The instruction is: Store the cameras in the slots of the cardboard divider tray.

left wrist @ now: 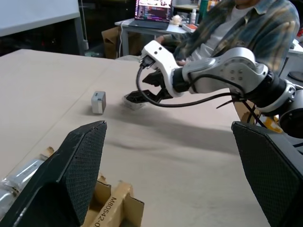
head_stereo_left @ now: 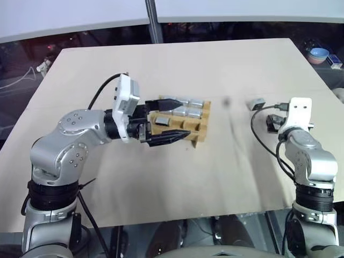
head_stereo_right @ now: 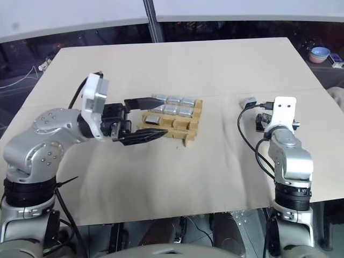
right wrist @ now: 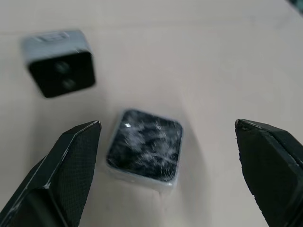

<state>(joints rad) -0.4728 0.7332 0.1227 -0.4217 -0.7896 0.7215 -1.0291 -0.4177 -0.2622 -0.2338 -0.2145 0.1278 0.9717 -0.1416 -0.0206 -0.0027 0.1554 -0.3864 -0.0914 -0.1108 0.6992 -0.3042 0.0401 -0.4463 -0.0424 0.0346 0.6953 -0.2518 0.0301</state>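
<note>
The left tool (head_stereo_left: 171,119) hangs right over the cardboard divider tray (head_stereo_left: 203,124), its two black fingers spread wide with nothing between them. The tray sits near the middle of the worktop (head_stereo_left: 177,177), and about six or seven wrapped cameras (head_stereo_right: 173,100) already sit in its slots; the tool hides part of the grid, so that count is rough.

Well to the right of the tray, two loose cameras lie on the worktop. One (right wrist: 59,64) lies a bit farther out, dark lens face in view. The other, the wrapped camera (right wrist: 145,148), lies straight ahead between the wide-apart fingers of the right tool (right wrist: 165,175), which holds nothing yet.

These look like small, stiff, light boxes, but that shiny crinkly wrap is probably slippery. Best bet is pinching across the two flat sides, staying off the lens face, and squeezing gently since it's a camera after all.
</note>
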